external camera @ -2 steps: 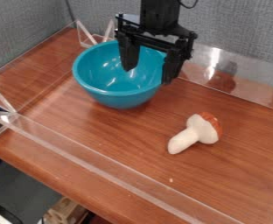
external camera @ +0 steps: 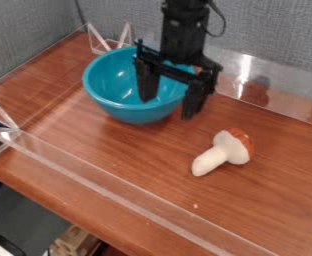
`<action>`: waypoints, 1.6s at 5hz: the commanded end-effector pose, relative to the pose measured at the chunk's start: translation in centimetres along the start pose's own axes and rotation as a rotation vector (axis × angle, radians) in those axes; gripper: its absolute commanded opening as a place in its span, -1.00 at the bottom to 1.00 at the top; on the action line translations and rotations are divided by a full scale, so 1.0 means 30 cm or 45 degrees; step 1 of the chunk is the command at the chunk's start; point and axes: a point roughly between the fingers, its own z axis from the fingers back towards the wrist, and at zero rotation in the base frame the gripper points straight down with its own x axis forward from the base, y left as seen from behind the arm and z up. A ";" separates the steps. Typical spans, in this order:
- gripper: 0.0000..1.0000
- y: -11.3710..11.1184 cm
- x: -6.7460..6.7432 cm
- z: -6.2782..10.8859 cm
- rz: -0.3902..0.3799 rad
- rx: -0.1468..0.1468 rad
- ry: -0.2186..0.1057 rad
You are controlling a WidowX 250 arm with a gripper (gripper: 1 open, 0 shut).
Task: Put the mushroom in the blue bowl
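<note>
A deep teal-blue bowl (external camera: 123,88) stands on the wooden table at the upper left. The mushroom (external camera: 224,152), cream stem with an orange-brown cap at its right end, lies on its side on the wood to the lower right of the bowl. My black gripper (external camera: 170,98) hangs pointing down at the bowl's right rim, open, with nothing between its fingers. Its left finger (external camera: 147,86) stands in front of the bowl's inside and its right finger (external camera: 195,100) is outside the rim. The mushroom lies apart from the gripper, below and to the right of it.
Low clear plastic walls (external camera: 105,185) fence the tabletop on all sides. A grey partition stands behind the table at the upper left. The wood (external camera: 119,150) runs between the bowl and the front wall.
The gripper has dropped lower and shifted slightly toward the camera, staying open. Bowl and mushroom have not moved.
</note>
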 end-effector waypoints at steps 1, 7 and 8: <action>1.00 -0.001 -0.006 0.039 -0.092 0.015 -0.072; 1.00 0.021 0.007 0.020 -0.313 0.062 -0.128; 1.00 0.021 0.009 0.018 -0.342 0.068 -0.138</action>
